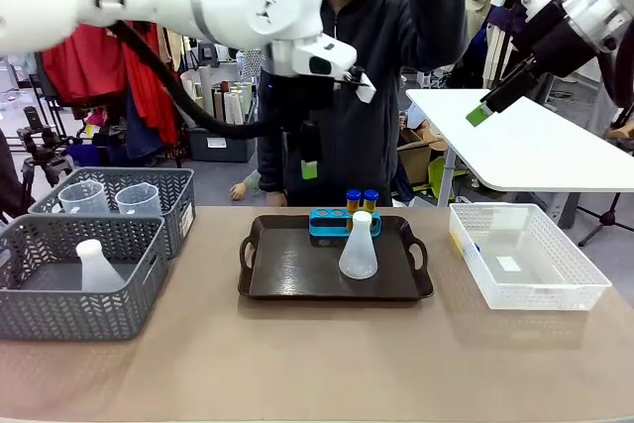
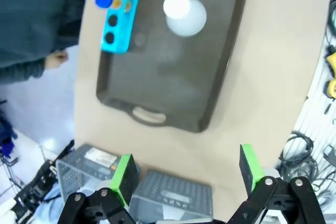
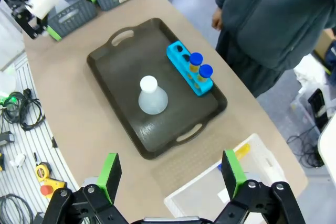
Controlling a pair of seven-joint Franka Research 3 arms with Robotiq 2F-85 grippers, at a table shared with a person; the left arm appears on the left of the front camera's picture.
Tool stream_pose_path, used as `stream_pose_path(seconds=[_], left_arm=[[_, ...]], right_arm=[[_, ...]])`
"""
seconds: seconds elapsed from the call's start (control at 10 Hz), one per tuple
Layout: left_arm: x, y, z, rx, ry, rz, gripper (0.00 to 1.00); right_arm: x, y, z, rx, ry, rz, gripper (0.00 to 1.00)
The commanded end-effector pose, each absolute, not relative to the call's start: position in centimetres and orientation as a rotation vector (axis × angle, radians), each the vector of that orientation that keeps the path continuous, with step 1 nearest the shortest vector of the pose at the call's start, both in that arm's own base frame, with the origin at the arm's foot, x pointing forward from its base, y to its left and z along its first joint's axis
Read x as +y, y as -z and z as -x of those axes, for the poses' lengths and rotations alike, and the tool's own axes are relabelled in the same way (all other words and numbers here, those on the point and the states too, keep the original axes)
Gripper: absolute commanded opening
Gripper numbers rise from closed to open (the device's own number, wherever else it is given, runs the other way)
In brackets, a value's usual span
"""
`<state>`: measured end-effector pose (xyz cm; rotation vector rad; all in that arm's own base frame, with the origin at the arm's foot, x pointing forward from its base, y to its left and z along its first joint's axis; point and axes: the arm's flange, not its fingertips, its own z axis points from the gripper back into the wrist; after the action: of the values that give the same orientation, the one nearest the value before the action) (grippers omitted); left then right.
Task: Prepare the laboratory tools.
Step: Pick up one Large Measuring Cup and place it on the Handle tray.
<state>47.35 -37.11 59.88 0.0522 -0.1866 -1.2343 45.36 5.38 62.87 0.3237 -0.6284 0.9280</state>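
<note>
You have a translucent white conical flask (image 1: 358, 248) and two blue-capped tubes of yellow liquid (image 1: 361, 201) on the dark tray (image 1: 297, 269), mid-surface. Clear beakers (image 1: 84, 198) and a second flask (image 1: 96, 266) sit in grey mesh baskets (image 1: 79, 319), left: judged outstanding. Left end effector (image 2: 186, 169) and right end effector (image 3: 170, 174) hang open, empty.

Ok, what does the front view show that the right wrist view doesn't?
Front view: a flask standing inside the near grey basket. Right wrist view: cables and a yellow tape measure lying down beside the table. Both: the black tray carrying another flask and the blue rack with two blue-capped tubes, plus the white mesh bin.
</note>
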Motion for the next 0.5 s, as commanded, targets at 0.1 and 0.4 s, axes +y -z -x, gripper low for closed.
stream_pose_path(seconds=[0.1,0.4], left_arm=[[-31.3,-62.5,-44.7,-0.197,1.081,-0.068,1.00],[-25.4,-64.3,-43.3,-0.216,0.809,-0.107,1.00]], right_arm=[[5.3,-63.0,-45.3,-0.637,-0.932,-0.340,1.00],[5.3,-63.0,-45.3,-0.637,-0.932,-0.340,1.00]])
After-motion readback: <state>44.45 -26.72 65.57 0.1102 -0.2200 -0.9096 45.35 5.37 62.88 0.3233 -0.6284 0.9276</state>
